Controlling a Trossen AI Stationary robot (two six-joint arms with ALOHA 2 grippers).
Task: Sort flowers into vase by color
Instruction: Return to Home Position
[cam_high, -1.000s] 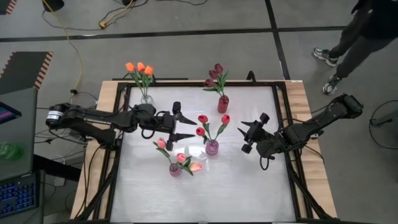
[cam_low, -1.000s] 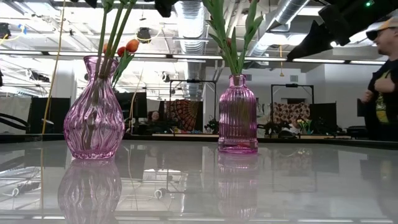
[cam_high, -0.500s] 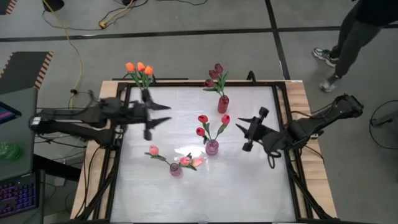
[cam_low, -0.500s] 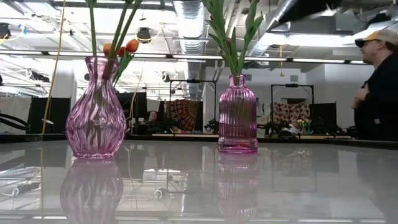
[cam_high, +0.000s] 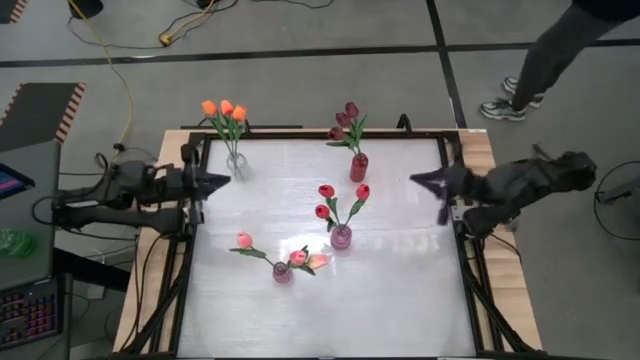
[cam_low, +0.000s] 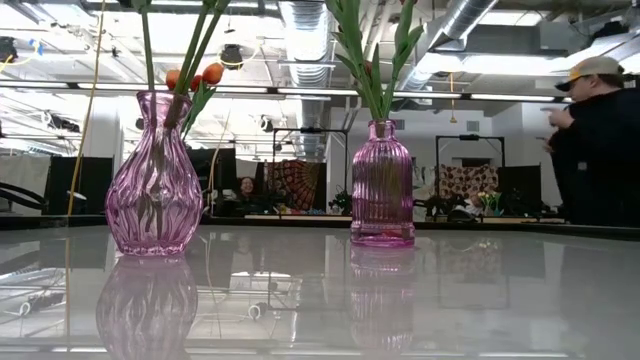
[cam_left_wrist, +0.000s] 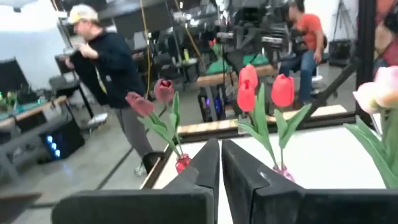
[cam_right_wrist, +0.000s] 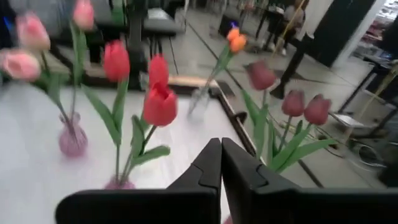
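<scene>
My left tool (cam_high: 213, 183) and right tool (cam_high: 422, 180), pressed together, have drawn back off the counter (cam_high: 400, 290); the flowers (cam_high: 326, 190) stand sorted

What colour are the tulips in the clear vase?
Orange; the tulips in the clear vase show best in the high view.

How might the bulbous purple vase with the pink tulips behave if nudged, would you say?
The bulbous purple vase looks like ribbed glass, so probably fragile and apt to slide on the glossy table. Its pink tulips splay out sideways, so it may tip that way.
</scene>
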